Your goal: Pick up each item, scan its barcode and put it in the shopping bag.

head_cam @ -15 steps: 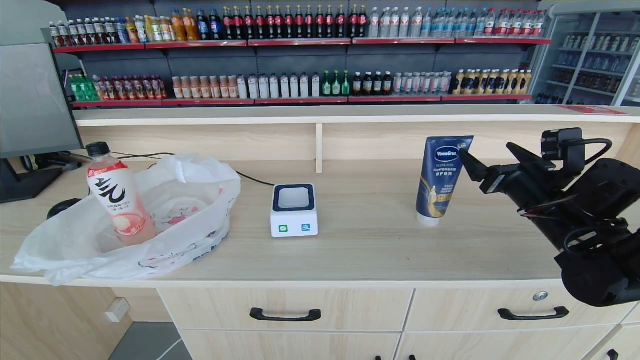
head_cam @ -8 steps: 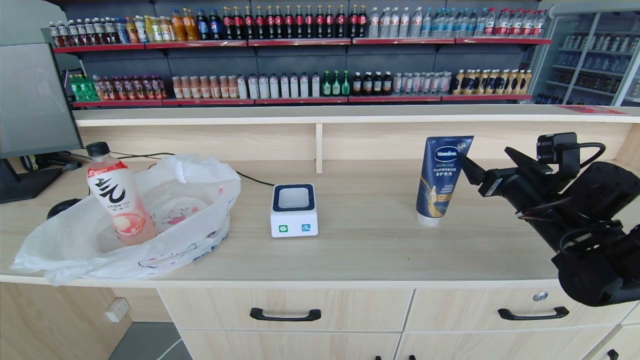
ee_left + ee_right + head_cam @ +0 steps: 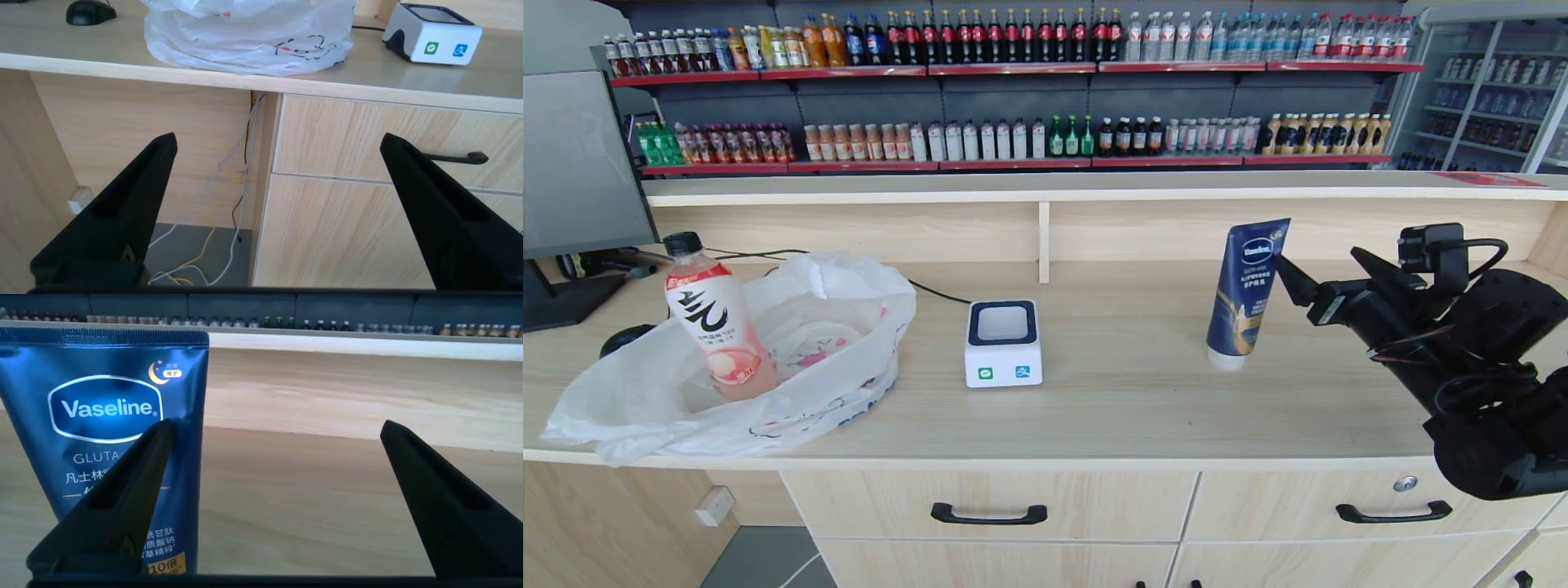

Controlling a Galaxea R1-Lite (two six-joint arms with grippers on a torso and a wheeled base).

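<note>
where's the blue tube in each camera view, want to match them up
head view: the blue tube stands right of the scanner, by the right claw.
left wrist view: faces the bag end instead, away from it.
right wrist view: the blue tube is close up, partly behind a claw finger.
shared landmark: the wooden counter.

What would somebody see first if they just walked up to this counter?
Probably the tall blue tube standing on its cap on the right side of the counter, with the open right gripper close beside it. Next, the pink drink bottle standing in the white shopping bag on the left, and the small white scanner between them.
</note>
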